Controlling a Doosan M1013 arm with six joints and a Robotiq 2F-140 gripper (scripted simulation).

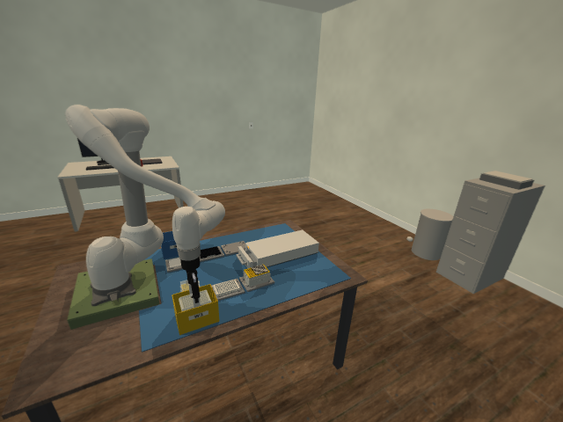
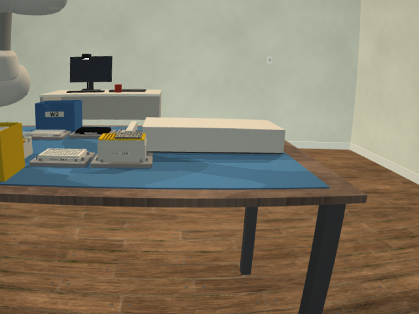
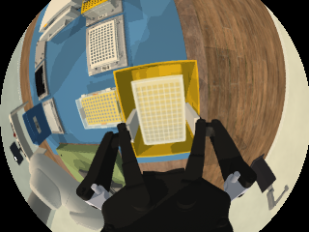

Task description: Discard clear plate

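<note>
The yellow bin W1 [image 1: 195, 314] stands upright at the near left of the blue mat; its edge also shows in the exterior view [image 2: 10, 149]. My gripper [image 1: 195, 297] points straight down into the bin's mouth. It is shut on the clear plate [image 3: 158, 112], a pale gridded well plate held flat between the fingers, inside the bin's rim as seen in the wrist view. The yellow bin [image 3: 158, 108] frames the plate on all sides there.
A white plate on its nest [image 1: 226, 287], a yellow-topped tip box [image 1: 257, 275], a long cream box [image 1: 281, 247], a black plate [image 2: 92, 130] and the blue bin W2 [image 2: 57, 114] stand on the mat. Another pale plate [image 3: 100, 107] lies just behind W1.
</note>
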